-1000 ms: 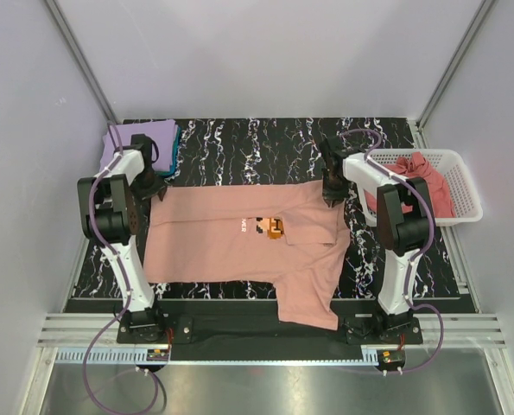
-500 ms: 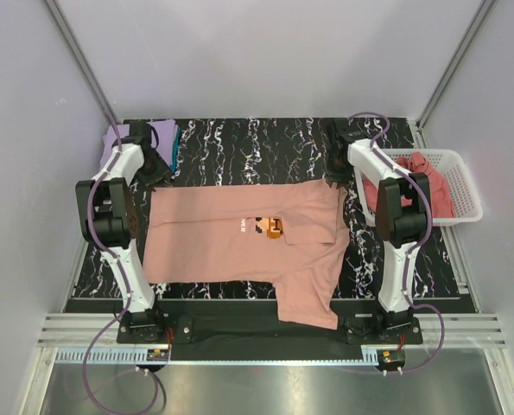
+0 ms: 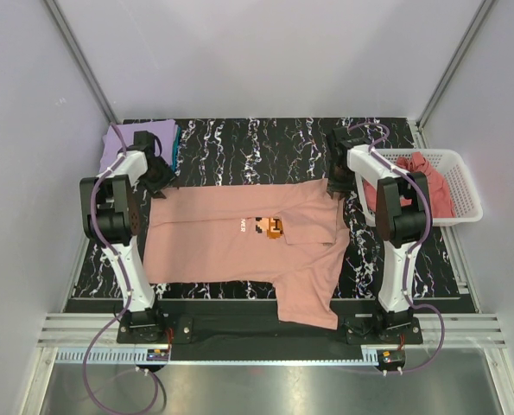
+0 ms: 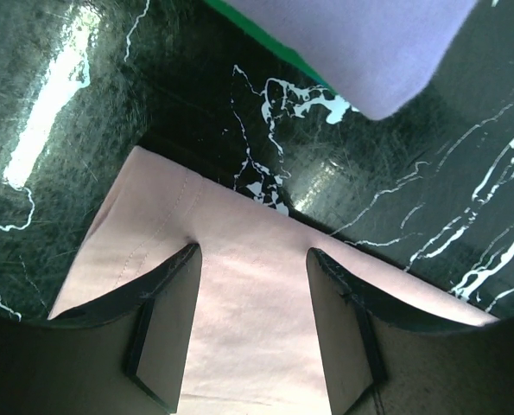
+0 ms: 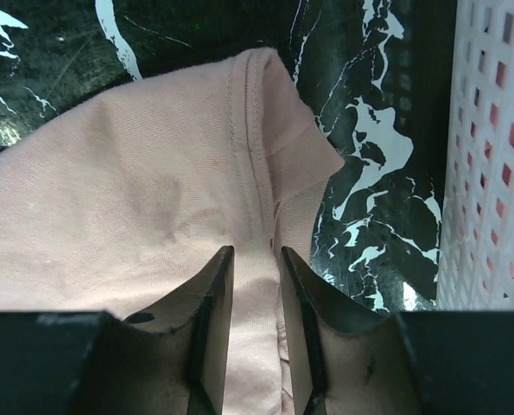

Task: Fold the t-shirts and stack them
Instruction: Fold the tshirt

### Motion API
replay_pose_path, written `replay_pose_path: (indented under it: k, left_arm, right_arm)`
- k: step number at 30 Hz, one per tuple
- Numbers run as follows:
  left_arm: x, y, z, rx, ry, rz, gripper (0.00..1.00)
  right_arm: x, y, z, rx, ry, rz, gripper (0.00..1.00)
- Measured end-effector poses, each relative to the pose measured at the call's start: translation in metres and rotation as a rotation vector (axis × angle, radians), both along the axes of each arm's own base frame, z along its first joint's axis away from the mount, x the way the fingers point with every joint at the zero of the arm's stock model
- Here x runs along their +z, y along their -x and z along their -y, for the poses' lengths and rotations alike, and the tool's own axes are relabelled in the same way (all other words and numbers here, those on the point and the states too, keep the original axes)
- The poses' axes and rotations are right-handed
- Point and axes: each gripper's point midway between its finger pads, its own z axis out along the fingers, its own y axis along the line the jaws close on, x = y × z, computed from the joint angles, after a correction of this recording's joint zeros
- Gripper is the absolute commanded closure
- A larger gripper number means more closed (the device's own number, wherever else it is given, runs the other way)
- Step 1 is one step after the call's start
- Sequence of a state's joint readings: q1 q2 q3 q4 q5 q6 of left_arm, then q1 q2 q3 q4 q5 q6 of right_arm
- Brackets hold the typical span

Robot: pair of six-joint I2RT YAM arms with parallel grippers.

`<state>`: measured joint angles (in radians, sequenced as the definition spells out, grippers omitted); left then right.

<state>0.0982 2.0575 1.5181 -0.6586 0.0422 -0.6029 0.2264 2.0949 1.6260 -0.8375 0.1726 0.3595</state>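
Salmon-pink t-shirt (image 3: 239,246) lies spread on the bench (image 3: 239,143); left fingers (image 4: 166,333) stand wide over its corner, right fingers (image 5: 212,320) narrowly parted over another.

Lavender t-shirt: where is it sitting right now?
Top view: the lavender t-shirt lies folded at the table's far-left corner, atop a teal t-shirt, just beyond the left gripper.

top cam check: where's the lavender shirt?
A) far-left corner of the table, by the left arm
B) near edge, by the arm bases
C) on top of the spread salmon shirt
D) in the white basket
A: the lavender shirt lies folded at the table's far-left corner, while the basket shows only rose-pink cloth and the salmon shirt bears no other shirt.
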Motion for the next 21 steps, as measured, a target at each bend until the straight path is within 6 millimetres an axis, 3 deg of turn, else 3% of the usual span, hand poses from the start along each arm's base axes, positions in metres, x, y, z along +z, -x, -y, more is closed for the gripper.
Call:
replay_pose_path:
  k: [12,17,19,21]
  left_arm:
    - [-0.003,0.000,0.000,0.001,0.000,-0.004,0.43]
    - [-0.004,0.000,0.000,0.002,0.000,-0.007,0.43]
    - [-0.004,0.000,0.000,0.003,0.000,-0.007,0.43]
    - [-0.004,0.000,-0.001,0.006,0.001,-0.007,0.43]
  right_arm:
    - [-0.007,0.005,0.001,-0.014,-0.008,-0.015,0.69]
    - [-0.010,0.004,0.002,-0.020,-0.013,-0.008,0.85]
    - [-0.012,0.005,0.002,-0.021,-0.019,-0.011,0.99]
    - [-0.013,0.005,0.003,-0.024,-0.021,-0.010,1.00]
